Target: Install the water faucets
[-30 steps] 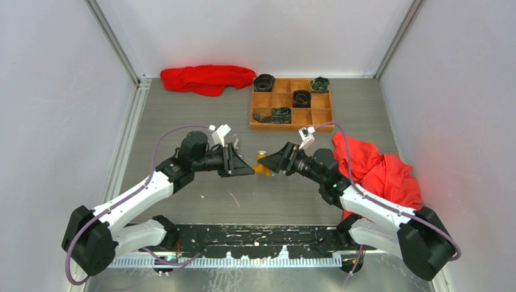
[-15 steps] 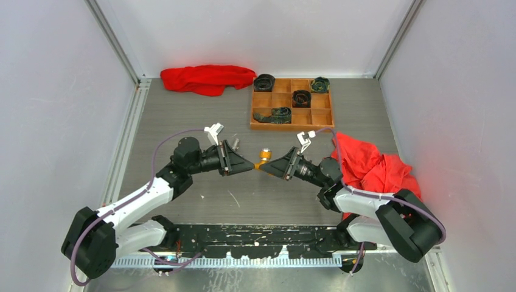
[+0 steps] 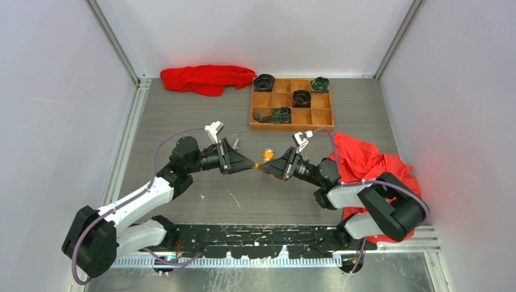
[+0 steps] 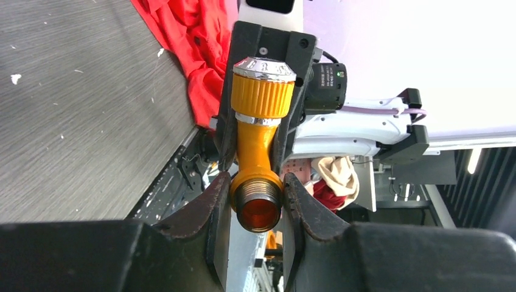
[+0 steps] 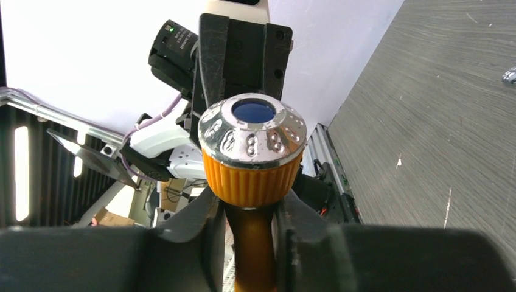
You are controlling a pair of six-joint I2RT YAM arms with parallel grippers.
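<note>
Now my right gripper [image 5: 249, 222] has just closed from wide onto the neck of the orange-yellow faucet [image 3: 266, 159]. My left gripper [image 4: 255, 198] pinches its threaded end at mid-table, between the arms. I judge a handover or twist is next. It has a ribbed orange knob with a silver, blue-centred cap.

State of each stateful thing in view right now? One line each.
Orange faucet: held by both grippers.
Left gripper: shut on its threaded end.
Right gripper: shut on its neck, under the cap.
Silver faucet: lying loose on the table, untouched.
</note>
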